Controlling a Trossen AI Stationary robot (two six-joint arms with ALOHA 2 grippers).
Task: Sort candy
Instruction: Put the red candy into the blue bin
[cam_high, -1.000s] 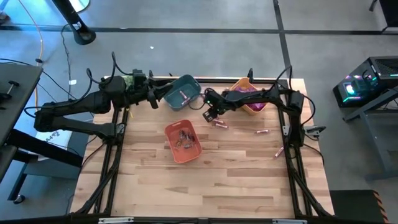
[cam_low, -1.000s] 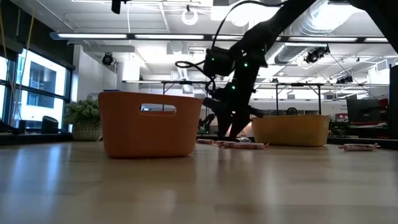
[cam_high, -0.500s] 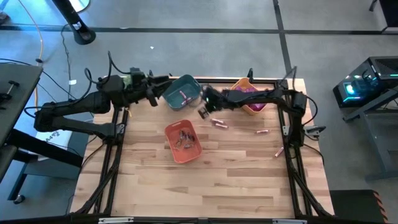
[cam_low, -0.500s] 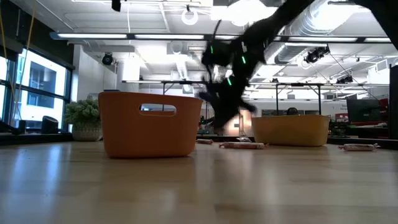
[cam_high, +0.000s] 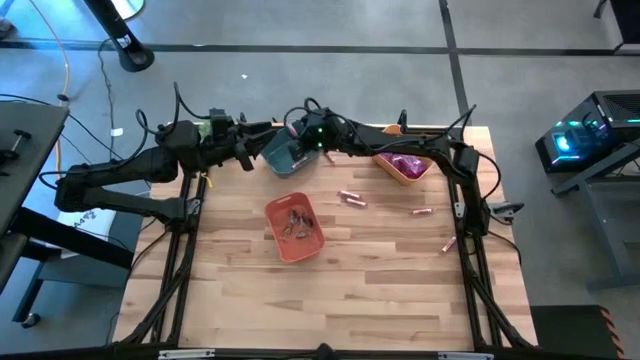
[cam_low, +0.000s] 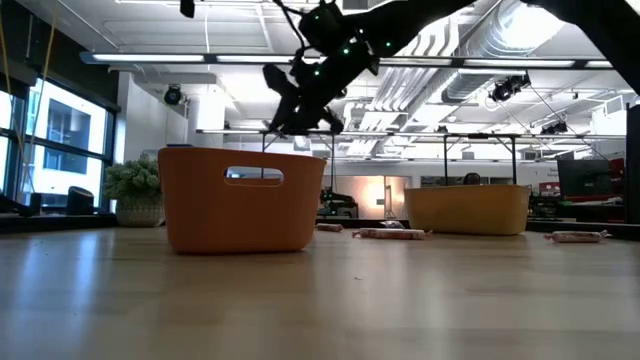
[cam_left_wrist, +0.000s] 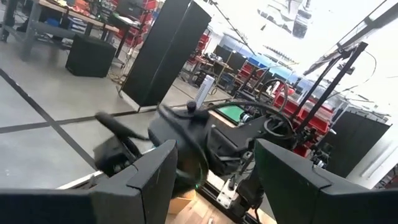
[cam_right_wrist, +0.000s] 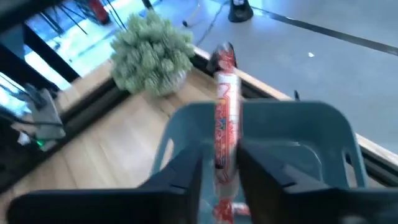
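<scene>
My right gripper (cam_high: 298, 140) hangs over the teal bin (cam_high: 275, 152) at the table's far edge, shut on a slim pink stick candy (cam_right_wrist: 224, 93). In the low view it (cam_low: 300, 108) is high above the orange bin (cam_low: 240, 200). My left gripper (cam_high: 252, 152) waits open just left of the teal bin, its fingers (cam_left_wrist: 149, 180) wide apart. More pink sticks (cam_high: 350, 197) (cam_high: 420, 212) (cam_high: 447, 244) lie flat on the wood. Dark candies sit in the orange bin (cam_high: 312, 243), and magenta packets sit in the yellow bin (cam_high: 388, 170). My right gripper pinches the pink stick candy between its two fingers (cam_right_wrist: 186, 171), at a stretch of the stick near its middle (cam_right_wrist: 222, 134). One end (cam_right_wrist: 224, 53) sticks out past the fingertips. The candy is lifted clear, above the teal bin's opening (cam_right_wrist: 311, 130).
The green plant ball (cam_right_wrist: 152, 53) stands at the far edge, left of the teal bin, close to my left arm. The three bins fill the far middle. The near half of the wooden table (cam_high: 330, 300) holds no objects.
My right gripper has risen from the table beside the pink sticks near the middle. It has swung toward the far left, ending above the teal bin. The left arm has stayed put.
</scene>
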